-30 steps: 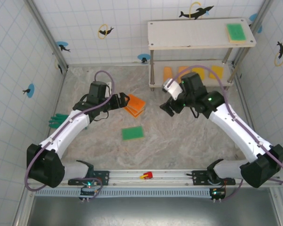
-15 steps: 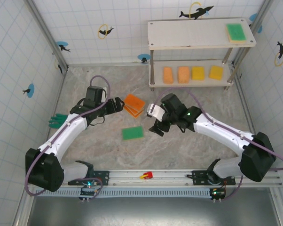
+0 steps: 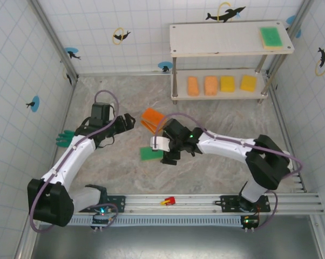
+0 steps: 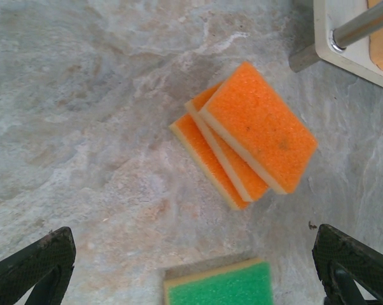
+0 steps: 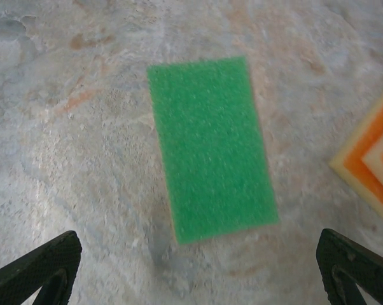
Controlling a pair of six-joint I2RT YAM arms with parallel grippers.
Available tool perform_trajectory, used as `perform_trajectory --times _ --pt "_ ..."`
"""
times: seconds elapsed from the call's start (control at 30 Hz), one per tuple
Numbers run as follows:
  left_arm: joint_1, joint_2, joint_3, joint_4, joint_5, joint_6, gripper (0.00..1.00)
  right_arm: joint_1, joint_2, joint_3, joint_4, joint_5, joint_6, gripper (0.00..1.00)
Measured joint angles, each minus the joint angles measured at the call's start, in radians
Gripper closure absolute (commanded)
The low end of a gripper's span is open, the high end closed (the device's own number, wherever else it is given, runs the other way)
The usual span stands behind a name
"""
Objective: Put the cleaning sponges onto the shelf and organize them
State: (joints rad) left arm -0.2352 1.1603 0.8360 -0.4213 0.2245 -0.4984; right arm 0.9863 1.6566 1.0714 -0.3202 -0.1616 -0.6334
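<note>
The right gripper [image 3: 167,155] is low over the marble table [image 3: 222,178], just above a green sponge [image 3: 148,154]. This sponge lies flat near the middle of the table, in front of the shelf [image 3: 222,39] and well apart from it. In the right wrist view the green sponge lies a little ahead of the two dark fingertips [image 5: 35,267]. They stand far apart at the lower corners and touch nothing, so this claw is spread wide and empty. The left gripper [image 3: 129,122] is just to the left of a small pile of orange sponges [image 3: 153,119], which lies on the table close behind the green sponge. In the left wrist view its fingers [image 4: 32,264] are also wide apart, with only bare table and the near edge of the green sponge between them, so this claw is spread and holds nothing. The same view shows the pile as three sponges fanned out, each one lying partly over the next. It lies near the front left leg [image 4: 363,25] of the shelf but does not touch it. The shelf stands at the far right of the table, by the back wall. On its lower board [image 3: 181,96] four sponges lie in one row: an orange one [image 3: 193,86], a pale orange one [image 3: 210,85] and two yellow ones [image 3: 227,83]. On the upper board a second green sponge [image 3: 271,36] lies at the right end.
</note>
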Motion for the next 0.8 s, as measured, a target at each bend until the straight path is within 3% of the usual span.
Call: perform_trajectory --times 0.4,0.8 --pt "0.045 -0.009 -0.035 -0.001 0.003 0.000 0.03 0.018 0.169 0.153 -0.049 -0.050 -0.098 0.00" --pt "0.066 -0.021 -0.045 -0.002 0.011 0.001 0.03 -0.005 0.259 0.195 -0.089 -0.090 -0.118 0.02"
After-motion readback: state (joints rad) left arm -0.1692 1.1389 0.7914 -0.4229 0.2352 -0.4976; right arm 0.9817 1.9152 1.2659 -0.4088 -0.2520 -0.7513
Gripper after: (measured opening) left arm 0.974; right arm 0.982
